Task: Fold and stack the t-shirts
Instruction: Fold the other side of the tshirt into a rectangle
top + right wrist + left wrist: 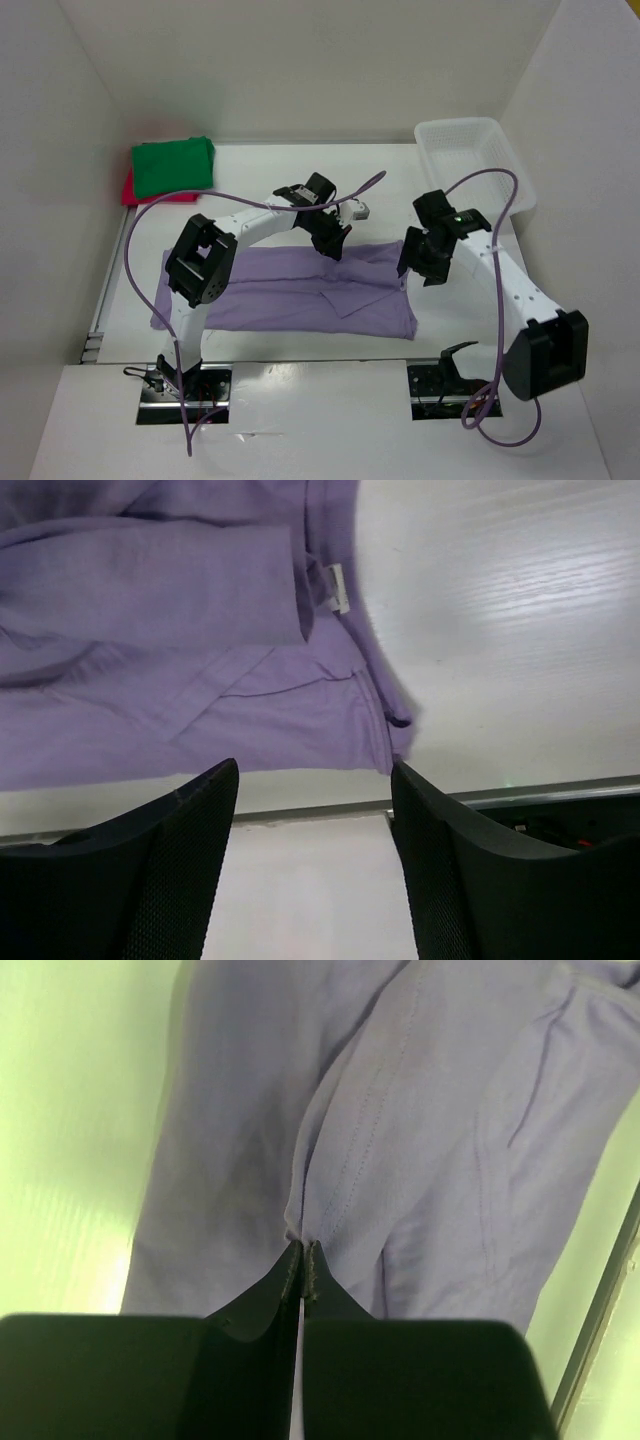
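Note:
The lavender t-shirt [300,295] lies partly folded across the middle of the table; it also shows in the left wrist view [400,1110] and the right wrist view [170,650]. My left gripper [328,240] is shut on a pinch of cloth in from its far edge [303,1245]. My right gripper [418,262] is open and empty just above the shirt's right end, by the collar [315,770]. The green t-shirt [172,165] lies folded on top of the red t-shirt [130,187] at the back left.
A white plastic basket [470,160] stands at the back right. White walls close in the table on the left, the back and the right. A metal rail [300,810] runs along the table's near edge.

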### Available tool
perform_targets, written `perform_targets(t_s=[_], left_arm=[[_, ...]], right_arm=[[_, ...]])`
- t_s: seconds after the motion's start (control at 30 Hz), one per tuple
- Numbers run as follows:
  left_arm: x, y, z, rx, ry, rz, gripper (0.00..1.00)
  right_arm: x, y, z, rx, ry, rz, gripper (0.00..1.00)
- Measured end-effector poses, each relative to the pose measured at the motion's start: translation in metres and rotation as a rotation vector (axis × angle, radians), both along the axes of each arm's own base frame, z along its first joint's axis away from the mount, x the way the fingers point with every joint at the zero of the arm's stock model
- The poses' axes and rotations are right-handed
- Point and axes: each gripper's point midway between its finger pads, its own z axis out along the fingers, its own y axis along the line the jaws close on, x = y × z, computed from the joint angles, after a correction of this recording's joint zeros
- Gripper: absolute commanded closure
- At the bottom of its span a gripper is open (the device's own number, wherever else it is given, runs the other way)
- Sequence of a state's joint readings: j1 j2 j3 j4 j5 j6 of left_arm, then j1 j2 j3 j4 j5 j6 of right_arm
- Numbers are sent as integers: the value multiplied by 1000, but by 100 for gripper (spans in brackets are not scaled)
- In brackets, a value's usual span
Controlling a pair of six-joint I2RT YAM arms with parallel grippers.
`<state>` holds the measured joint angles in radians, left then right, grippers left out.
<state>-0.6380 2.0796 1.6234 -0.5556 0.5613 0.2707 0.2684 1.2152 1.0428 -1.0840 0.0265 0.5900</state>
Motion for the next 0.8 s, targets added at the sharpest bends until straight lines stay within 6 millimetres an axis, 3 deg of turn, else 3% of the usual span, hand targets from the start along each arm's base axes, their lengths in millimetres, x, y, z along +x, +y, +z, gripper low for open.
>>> perform_targets(t_s=[0.13,0.3,0.43,0.6,0.7,0.8], left_arm=[[3,7,-10,29,18,59,100],[6,13,-18,46,20,98,100],[7,13,-18,47,24,113,100],[8,12,-18,44,24,116,100],[8,12,-18,43,24,116,99],[8,12,-18,44,25,116,99]], right_arm=[[9,12,-14,-20,63,46,30],[35,17,-22,-32,36,50,30],[55,23,-42,-40,45,60,30],[69,28,-66,-46,71,75,39],[76,30,-69,-39,49,84,45],[82,35,-69,-17,28,90,45]])
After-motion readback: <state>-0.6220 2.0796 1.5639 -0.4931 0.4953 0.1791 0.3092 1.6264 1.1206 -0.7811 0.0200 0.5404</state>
